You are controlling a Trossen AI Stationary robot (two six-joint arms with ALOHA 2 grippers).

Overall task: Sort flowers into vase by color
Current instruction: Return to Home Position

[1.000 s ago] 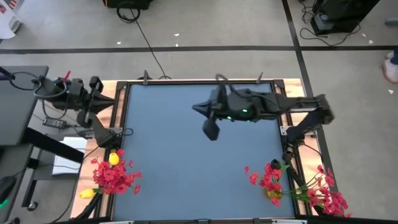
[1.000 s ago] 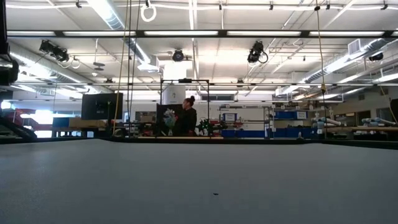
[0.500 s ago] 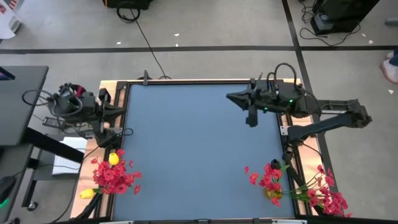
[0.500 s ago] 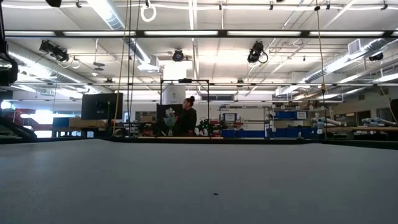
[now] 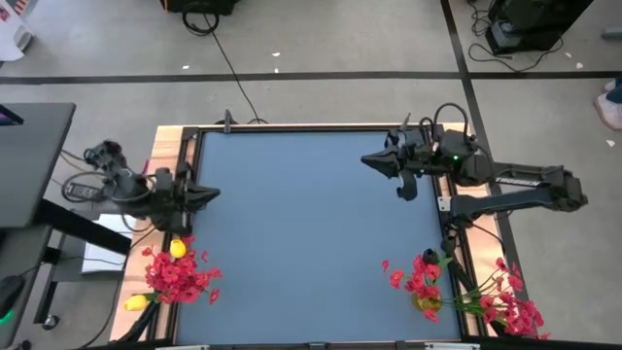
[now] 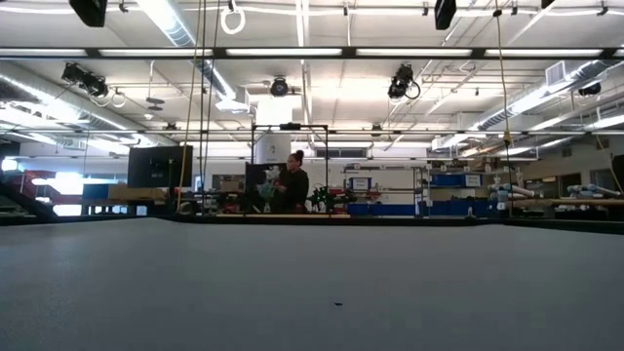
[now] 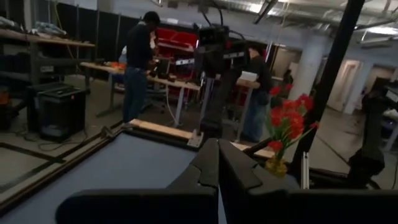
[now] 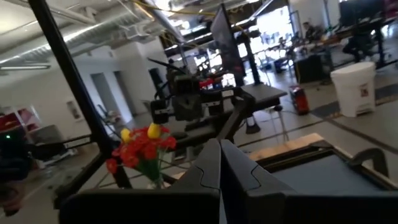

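A bunch of red blossoms with yellow tulips (image 5: 175, 270) stands at the table's near left corner and shows again in the right wrist view (image 8: 142, 146). A second bunch of red blossoms (image 5: 420, 280) stands in a yellowish vase (image 7: 275, 167) at the near right corner. More red stems (image 5: 507, 303) lie off the table's right edge beside it. My left gripper (image 5: 212, 192) is shut (image 7: 217, 157) at the table's left edge and points right. My right gripper (image 5: 367, 160) is shut (image 8: 219, 155) over the far right part of the table and points left. Neither is near any flower.
The blue table top (image 5: 301, 224) has a dark frame (image 5: 292, 127) around it. Cables and a stand (image 5: 87, 194) sit left of the table. A person (image 6: 292, 183) stands in the room beyond the far edge, and others (image 7: 138, 62) show by workbenches.
My right gripper has drawn back from the table's middle toward the far right corner and stays shut-looking and raised. My left gripper has swung from the far left corner toward the near edge and out over the table's left edge. The flowers have not moved.
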